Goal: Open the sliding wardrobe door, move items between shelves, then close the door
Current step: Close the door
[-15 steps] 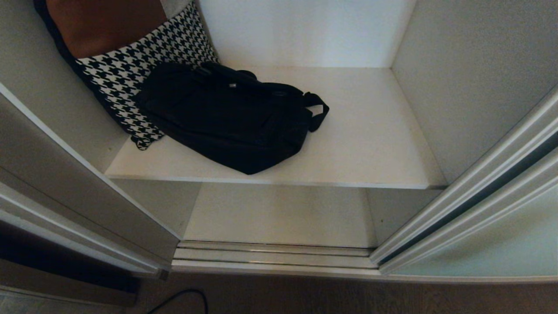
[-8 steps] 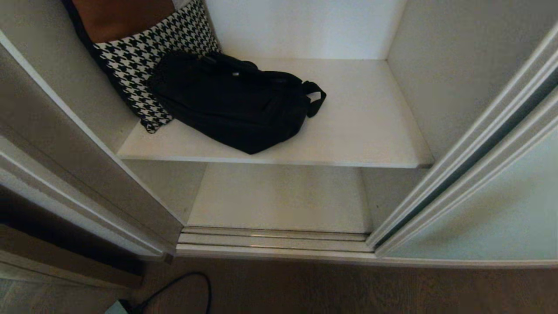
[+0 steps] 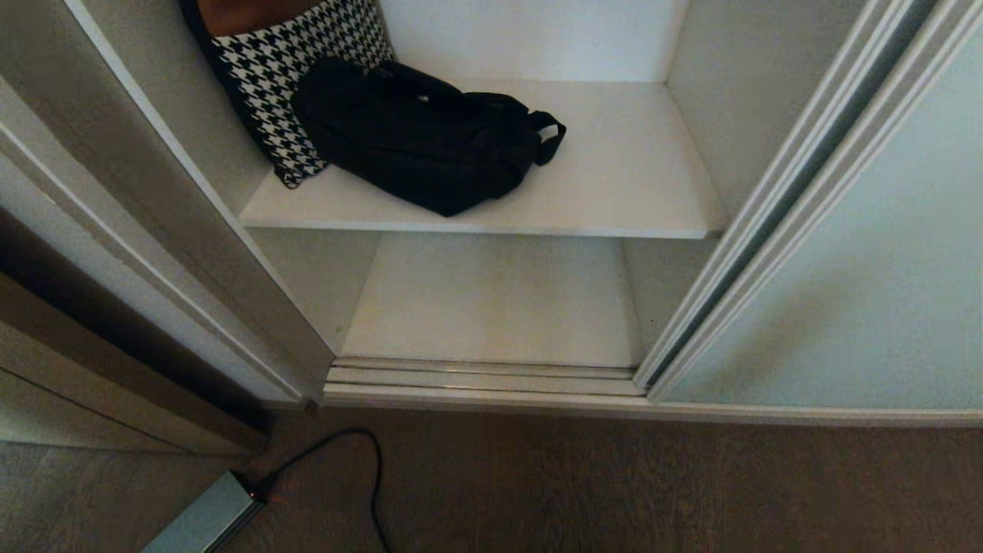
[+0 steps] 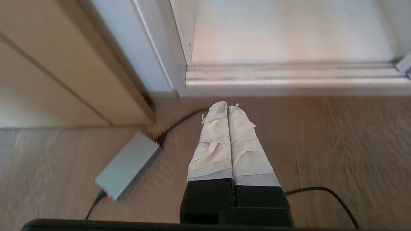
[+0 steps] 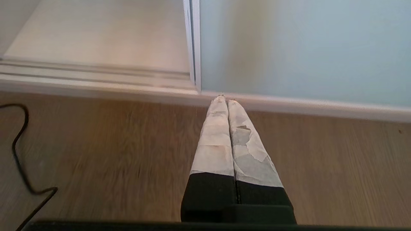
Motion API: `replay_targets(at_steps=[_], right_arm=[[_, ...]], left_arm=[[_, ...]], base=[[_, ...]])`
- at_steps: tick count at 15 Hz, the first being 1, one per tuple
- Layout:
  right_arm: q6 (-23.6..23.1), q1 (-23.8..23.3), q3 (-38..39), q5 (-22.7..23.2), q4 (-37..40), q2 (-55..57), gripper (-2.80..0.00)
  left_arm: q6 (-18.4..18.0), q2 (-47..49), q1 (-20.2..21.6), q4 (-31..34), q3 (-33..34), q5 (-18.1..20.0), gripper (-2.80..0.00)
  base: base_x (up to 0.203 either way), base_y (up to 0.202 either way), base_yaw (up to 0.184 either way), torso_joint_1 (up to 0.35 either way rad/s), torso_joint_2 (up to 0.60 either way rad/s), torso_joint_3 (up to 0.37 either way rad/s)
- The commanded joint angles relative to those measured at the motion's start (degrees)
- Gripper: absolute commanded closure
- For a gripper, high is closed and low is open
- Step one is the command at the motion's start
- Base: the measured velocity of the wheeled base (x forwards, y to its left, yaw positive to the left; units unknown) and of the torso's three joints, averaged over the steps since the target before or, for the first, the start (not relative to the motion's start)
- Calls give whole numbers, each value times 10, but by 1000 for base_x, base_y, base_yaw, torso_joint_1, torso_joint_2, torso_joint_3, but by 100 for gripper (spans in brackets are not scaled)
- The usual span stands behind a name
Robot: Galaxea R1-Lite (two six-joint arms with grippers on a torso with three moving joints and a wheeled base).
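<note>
The sliding wardrobe door [image 3: 868, 253], pale green frosted glass in a cream frame, stands slid to the right, leaving the wardrobe open. On the upper shelf [image 3: 630, 177] lies a black bag [image 3: 418, 134], leaning on a houndstooth cushion [image 3: 296, 69]. The lower shelf [image 3: 499, 303] is bare. Neither arm shows in the head view. My left gripper [image 4: 228, 107] hangs shut over the wooden floor, short of the floor track [image 4: 289, 77], holding nothing. My right gripper [image 5: 224, 101] is shut and empty too, low in front of the door's [image 5: 298, 48] bottom rail.
A grey power adapter [image 3: 203, 518] with a black cable [image 3: 372, 476] lies on the floor at the left, seen also as the adapter [image 4: 128, 163] near my left gripper. A pale beige door frame [image 3: 115, 361] stands at the left. The grooved metal track [image 3: 484, 376] runs along the wardrobe's foot.
The whole head view has shifted: the wardrobe sits higher and farther off, and more floor with the adapter and cable has come into sight. The bag and cushion lie as before.
</note>
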State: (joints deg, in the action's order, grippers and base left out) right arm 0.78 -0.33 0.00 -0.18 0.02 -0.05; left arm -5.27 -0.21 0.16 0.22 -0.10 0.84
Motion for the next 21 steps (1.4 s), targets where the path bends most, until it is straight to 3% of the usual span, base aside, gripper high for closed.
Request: replay_targets(at_steps=[1,5,10,21], right_arm=[[0,0,1,0,0,0,0],[0,0,1,0,0,0,0],[0,0,1,0,1,0,0],[0,0,1,0,1,0,0]], left_arm=[[0,2,0,0,0,-1,0],[6,2,0,-1,1,-1,0],[26,1,0,-5,1,-3,0],[26,1,0,-5,1,-3,0]], base=[[-193,0,0,1,7,2],[-157,0,-2,2,5,3],[0,0,0,0,0,0],[0,0,0,0,0,0]])
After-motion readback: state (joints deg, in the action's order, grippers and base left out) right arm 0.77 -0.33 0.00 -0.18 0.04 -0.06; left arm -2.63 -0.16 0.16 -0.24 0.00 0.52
